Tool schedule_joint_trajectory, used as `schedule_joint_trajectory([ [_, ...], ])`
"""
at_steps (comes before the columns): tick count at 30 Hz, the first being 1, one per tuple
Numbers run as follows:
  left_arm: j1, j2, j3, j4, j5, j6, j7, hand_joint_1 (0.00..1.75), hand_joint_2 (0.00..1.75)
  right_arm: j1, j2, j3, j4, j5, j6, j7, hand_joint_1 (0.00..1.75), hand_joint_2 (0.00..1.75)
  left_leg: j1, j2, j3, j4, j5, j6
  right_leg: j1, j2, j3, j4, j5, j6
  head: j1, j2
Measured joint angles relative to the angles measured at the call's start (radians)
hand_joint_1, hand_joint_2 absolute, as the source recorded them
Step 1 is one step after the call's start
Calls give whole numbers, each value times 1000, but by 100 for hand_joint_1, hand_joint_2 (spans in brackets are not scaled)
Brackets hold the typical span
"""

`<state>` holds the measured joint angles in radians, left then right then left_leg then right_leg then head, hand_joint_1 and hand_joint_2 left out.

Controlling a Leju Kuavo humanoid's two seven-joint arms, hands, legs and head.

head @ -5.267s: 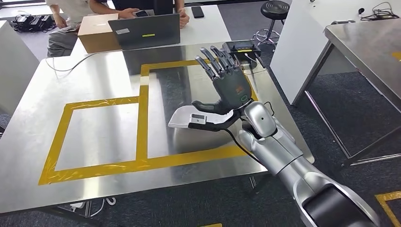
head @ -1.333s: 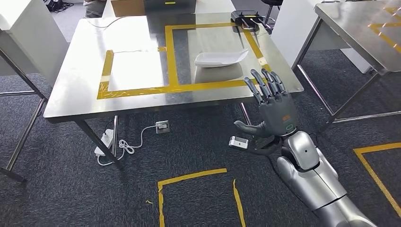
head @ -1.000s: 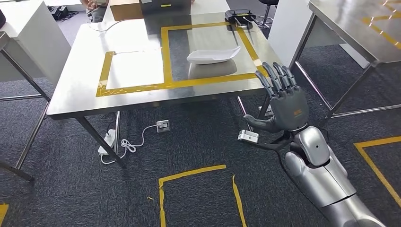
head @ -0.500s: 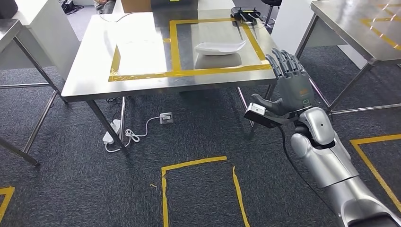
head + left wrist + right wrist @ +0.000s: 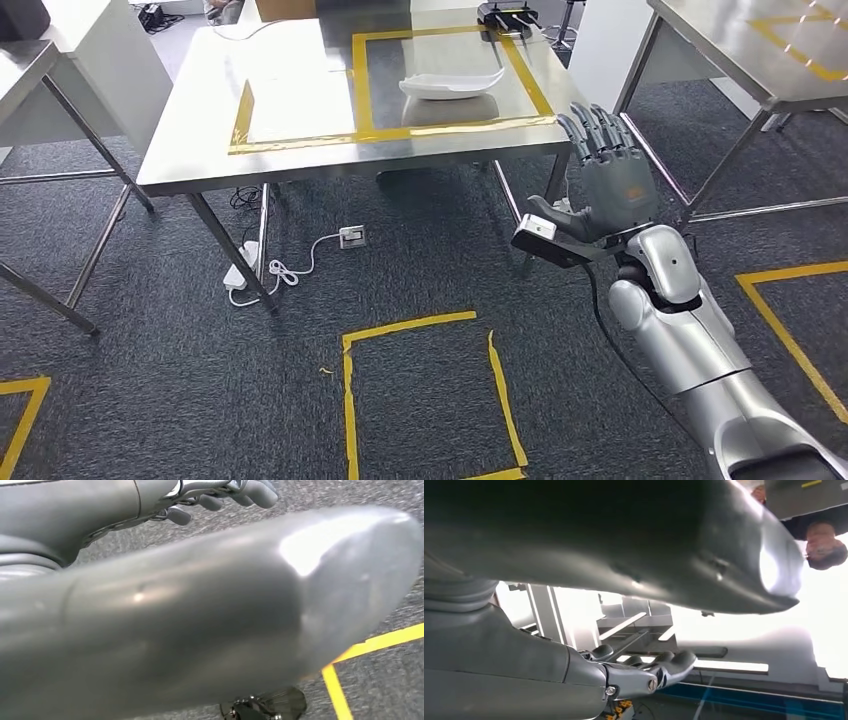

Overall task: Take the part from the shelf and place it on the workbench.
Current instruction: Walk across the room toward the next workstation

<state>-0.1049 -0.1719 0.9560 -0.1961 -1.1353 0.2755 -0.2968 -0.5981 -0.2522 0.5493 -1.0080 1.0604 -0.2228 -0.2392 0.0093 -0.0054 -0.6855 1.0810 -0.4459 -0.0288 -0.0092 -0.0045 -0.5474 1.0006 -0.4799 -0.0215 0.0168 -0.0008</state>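
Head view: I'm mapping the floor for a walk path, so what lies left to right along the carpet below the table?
White power strip → wall-plug socket box → yellow tape square → right hand → yellow tape line.

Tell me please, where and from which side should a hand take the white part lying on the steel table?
The white part lies flat like a shallow dish, inside the right yellow taped square. A judgement: pinch its thin raised rim at the near long edge, coming from above on the robot's side, because that edge faces the table's front and nothing stands around it.
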Motion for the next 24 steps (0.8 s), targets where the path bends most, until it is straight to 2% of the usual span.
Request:
schedule_joint_trajectory([
  [2,1,0,0,0,-8,25,1,0,0,-1,3,1,3,4,-9,-3,0,0,0,0,-38,124,-91,-5,2,-1,-21,0,18,-7,-2,0],
  [3,1,1,0,0,-13,39,3,0,0,0,3,1,5,6,-15,-4,0,0,0,1,-50,183,-116,-7,3,-1,-33,1,26,-7,-3,0],
  [4,1,1,0,0,-15,51,5,0,44,2,4,2,8,7,-21,-3,0,0,0,1,-51,219,-119,-7,4,-2,-43,2,34,-7,-3,0],
  [5,1,2,0,0,-17,59,7,0,87,4,4,2,10,7,-26,-2,0,0,0,1,-34,218,-105,-5,5,-2,-53,4,41,-6,-3,0],
  [6,1,2,0,0,-18,62,8,0,131,6,4,2,13,7,-31,0,0,0,0,1,2,178,-82,-2,6,-3,-61,5,48,-4,-3,0],
  [7,1,4,0,0,-18,62,8,0,175,8,4,1,15,4,-35,1,0,44,-1,1,53,111,-65,2,6,-3,-68,7,53,-2,-3,0],
  [8,1,6,0,0,-19,62,8,0,175,9,3,-1,17,2,-40,2,0,87,-3,1,104,37,-59,7,8,-3,-74,9,58,2,-3,0],
  [9,0,7,0,0,-21,63,9,0,175,10,3,-4,19,-1,-47,2,0,131,-5,1,141,-19,-59,12,9,-4,-77,11,63,7,-2,0],
  [10,0,8,0,-1,-24,64,11,0,175,10,3,-7,22,-2,-54,1,0,175,-7,1,159,-53,-65,16,10,-4,-80,12,67,12,-3,0],
  [11,1,8,0,0,-26,66,13,0,175,11,3,-12,24,-1,-64,-1,0,175,-8,1,164,-65,-68,18,11,-4,-82,13,67,13,-3,0],
  [14,5,8,0,0,-28,76,18,0,175,15,3,-22,31,-2,-88,-6,0,175,-9,1,156,-67,-62,26,12,-4,-86,9,72,2,-2,0],
  [15,7,9,0,-1,-28,79,17,0,175,16,3,-24,33,-4,-93,-6,0,175,-10,1,152,-66,-60,29,11,-3,-87,7,79,3,-3,0],
  [17,8,11,0,-1,-28,83,16,0,175,18,3,-26,35,-6,-98,-7,0,175,-11,1,146,-63,-56,34,10,-3,-88,2,88,14,-2,0],
  [20,9,13,0,-1,-28,84,14,0,175,18,3,-29,39,-8,-101,-9,0,175,-11,1,142,-61,-50,37,10,-3,-91,-3,100,24,-3,0],
  [24,11,14,0,-1,-28,86,14,0,175,19,3,-31,43,-12,-101,-14,0,175,-12,1,139,-59,-48,38,10,-3,-94,-4,105,28,-2,0],
])
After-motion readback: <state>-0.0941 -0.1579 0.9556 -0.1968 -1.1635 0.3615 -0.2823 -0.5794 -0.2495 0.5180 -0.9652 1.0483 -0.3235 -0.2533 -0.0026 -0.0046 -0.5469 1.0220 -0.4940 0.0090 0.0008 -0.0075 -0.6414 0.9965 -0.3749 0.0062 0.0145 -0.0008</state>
